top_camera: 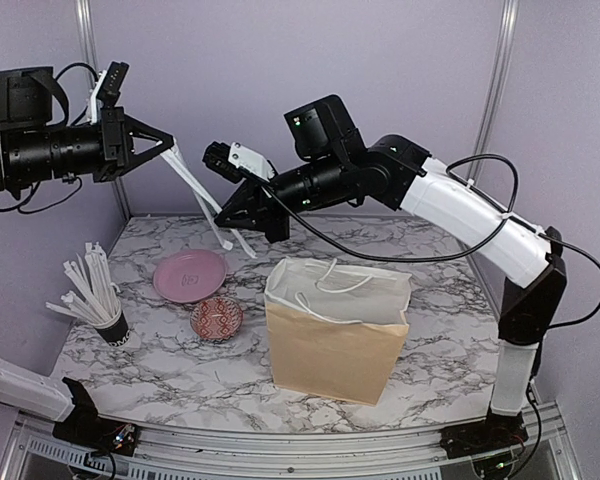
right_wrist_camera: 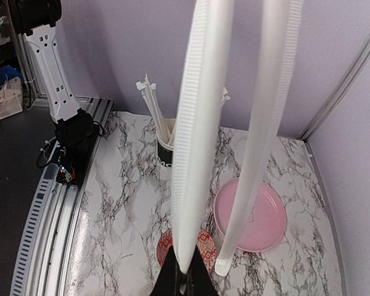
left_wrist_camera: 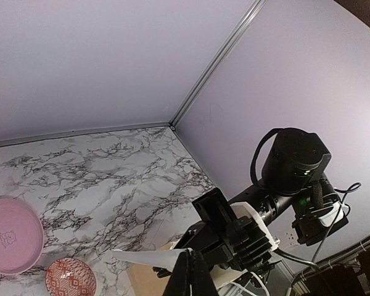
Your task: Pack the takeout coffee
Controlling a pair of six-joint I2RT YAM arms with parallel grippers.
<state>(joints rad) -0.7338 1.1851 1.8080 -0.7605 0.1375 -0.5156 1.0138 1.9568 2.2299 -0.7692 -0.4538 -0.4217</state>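
Note:
No takeout coffee shows in any view. High at the back left, my left gripper (top_camera: 170,143) (left_wrist_camera: 194,259) is shut on the top of two white wrapped straws (top_camera: 195,190), which slant down to the right. At their lower part, my right gripper (top_camera: 223,218) (right_wrist_camera: 188,280) is shut on one straw (right_wrist_camera: 197,154) a little above its lower end. The other straw (right_wrist_camera: 259,142) hangs free beside it, with its tip over the pink plate. Both grippers are well above the table.
An open brown paper bag (top_camera: 335,340) with white cord handles stands at the centre front. A dark cup of white straws (top_camera: 110,325) is at the front left. A pink plate (top_camera: 190,275) and a small red patterned bowl (top_camera: 217,318) lie between them.

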